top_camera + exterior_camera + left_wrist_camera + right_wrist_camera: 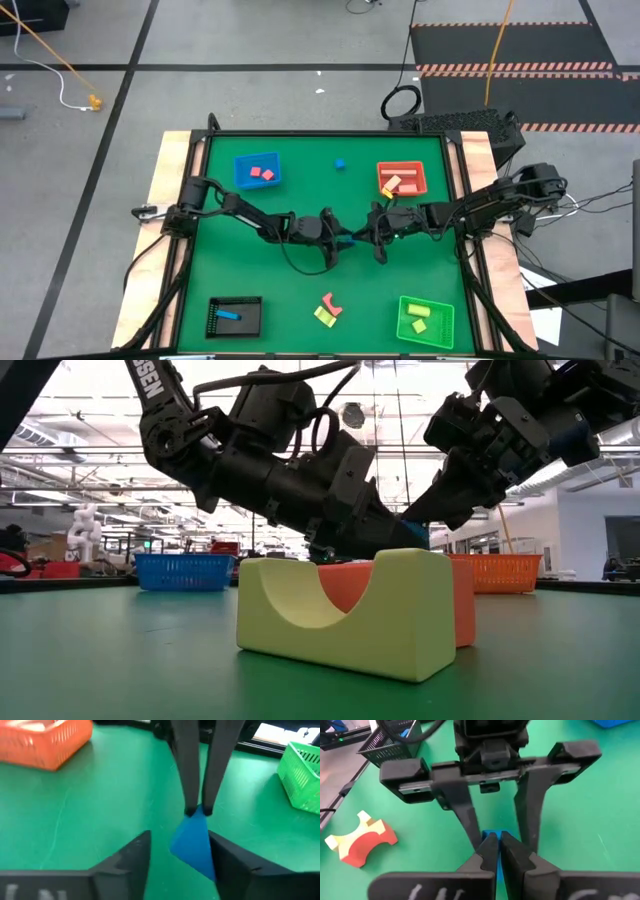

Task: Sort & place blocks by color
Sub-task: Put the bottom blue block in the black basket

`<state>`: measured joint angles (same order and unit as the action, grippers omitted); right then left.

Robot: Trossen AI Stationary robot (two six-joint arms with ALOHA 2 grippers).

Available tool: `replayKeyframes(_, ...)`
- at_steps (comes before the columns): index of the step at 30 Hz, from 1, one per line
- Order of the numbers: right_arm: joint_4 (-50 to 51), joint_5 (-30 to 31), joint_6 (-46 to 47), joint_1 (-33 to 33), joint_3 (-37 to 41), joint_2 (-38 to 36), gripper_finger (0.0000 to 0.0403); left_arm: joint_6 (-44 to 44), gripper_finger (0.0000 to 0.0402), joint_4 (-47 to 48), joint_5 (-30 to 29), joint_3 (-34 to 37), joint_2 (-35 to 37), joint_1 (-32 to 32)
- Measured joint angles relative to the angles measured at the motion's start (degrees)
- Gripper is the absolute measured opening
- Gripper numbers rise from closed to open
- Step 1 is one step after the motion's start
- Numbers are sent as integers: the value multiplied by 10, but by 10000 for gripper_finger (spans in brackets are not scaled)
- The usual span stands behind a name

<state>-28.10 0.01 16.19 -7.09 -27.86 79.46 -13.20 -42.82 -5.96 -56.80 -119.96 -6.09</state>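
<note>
My two grippers meet over the table's middle. My right gripper [364, 238] [495, 842] is shut on a small blue block [351, 241] [192, 842]. My left gripper [338, 238] [179, 845] faces it, open, with a finger on each side of that block. A yellow arch [345, 615] and a pink-red arch [462, 600] lie together near the near edge [328, 308]. A blue cube [340, 163] sits alone near the far edge. Other blocks lie in the trays. My right gripper pinches the blue block's narrow end [198, 814] between its two fingertips [489, 845], coming roughly level from the table's right. The block juts out toward my left gripper and is lifted clear of the table. My left gripper: one finger [227, 862] stands close against the block's side; I cannot tell whether it touches.
Four shallow trays stand near the corners: blue [240, 172] far left holding red blocks, red [402, 168] far right holding yellow and red blocks, black [248, 318] near left holding a blue bar, green [440, 322] near right holding yellow blocks. Green mat lies open between them.
</note>
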Motion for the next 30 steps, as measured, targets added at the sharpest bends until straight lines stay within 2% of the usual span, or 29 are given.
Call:
replayKeyframes(6,-5,1,-2,0,0,0,0,-62,44,12,1,0,0,0)
replayKeyframes(7,-6,1,-2,0,0,0,0,-66,34,11,1,0,0,0)
replayKeyframes(13,-2,-1,0,0,0,-6,3,-64,33,-5,0,1,-1,-2)
replayKeyframes(16,21,-4,2,4,-1,-18,21,-65,32,-10,-1,1,-1,-4)
replayKeyframes(20,69,-6,2,8,-1,-42,66,-65,31,-15,-1,1,-1,-4)
replayKeyframes(26,147,-3,2,8,0,-98,155,-67,31,-19,-2,0,0,-4)
replayKeyframes(30,180,1,18,13,0,-121,193,-112,31,8,-1,0,9,-4)
